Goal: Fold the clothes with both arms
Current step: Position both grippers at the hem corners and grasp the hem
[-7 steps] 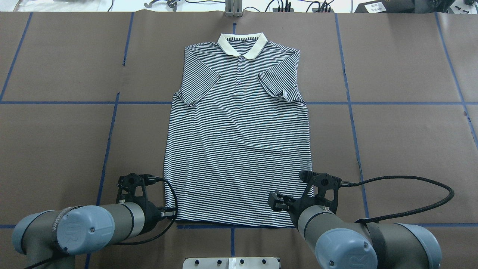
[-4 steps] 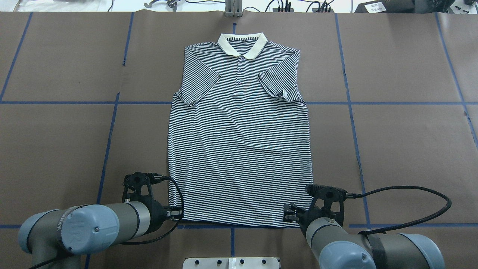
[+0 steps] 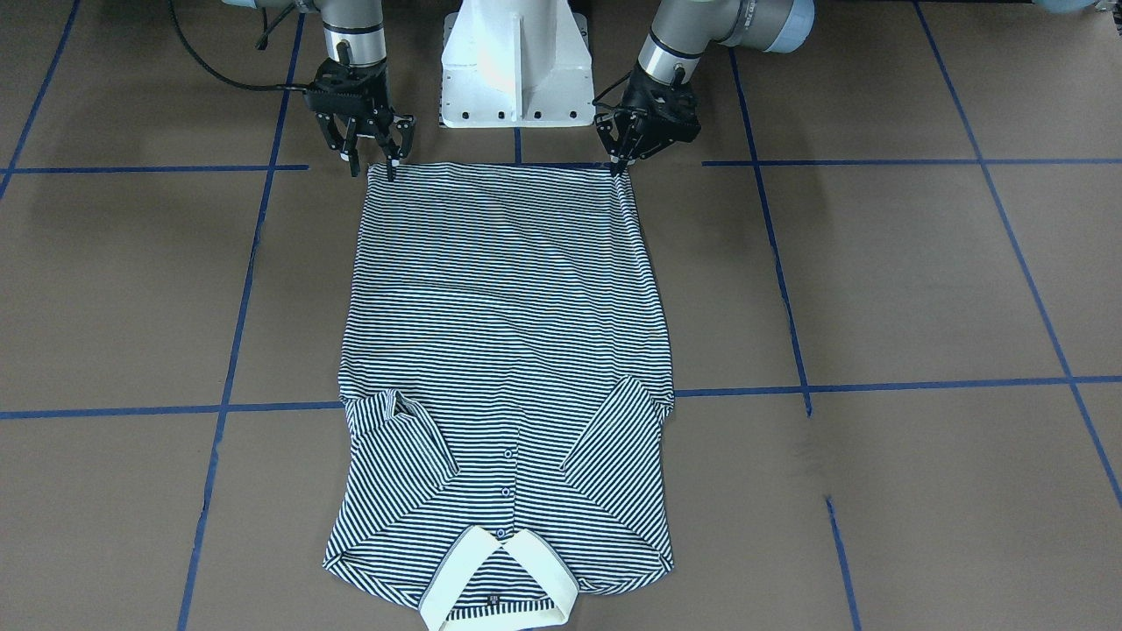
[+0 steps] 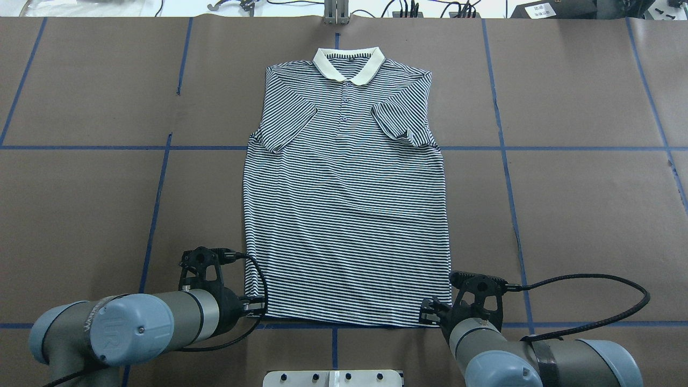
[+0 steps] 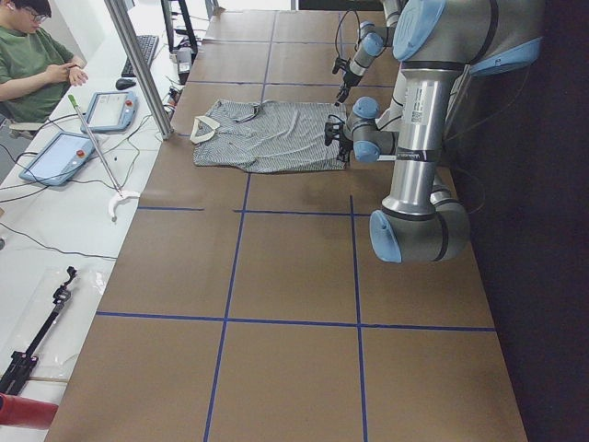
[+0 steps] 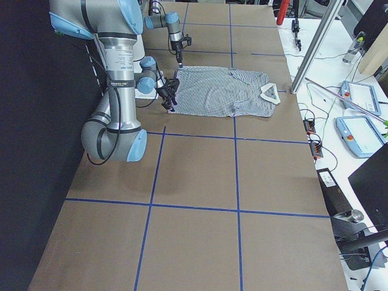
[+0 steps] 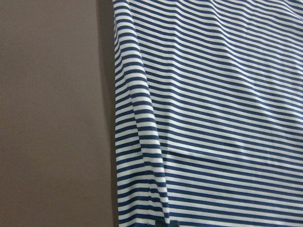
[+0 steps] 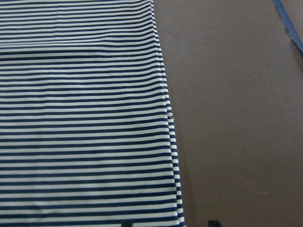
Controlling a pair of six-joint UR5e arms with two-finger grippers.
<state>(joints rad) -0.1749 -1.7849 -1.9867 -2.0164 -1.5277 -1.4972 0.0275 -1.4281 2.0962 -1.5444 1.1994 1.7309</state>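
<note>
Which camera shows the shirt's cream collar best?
The exterior front-facing view: the collar lies nearest that camera, large, with both flaps spread. The overhead exterior view shows it whole but smaller. The side views show it tiny. The wrist cameras show only striped shirt and table.

Bare table (image 4: 580,215) lies open either side of the flat polo shirt (image 4: 344,215); at the robot's edge, the white pedestal (image 3: 515,61) sits between left arm (image 4: 134,328) and right arm (image 4: 564,360), crowding the hem.

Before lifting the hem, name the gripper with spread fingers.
The right gripper: its fingers straddle the polo shirt's hem corner, while the left gripper looks pinched shut.
</note>
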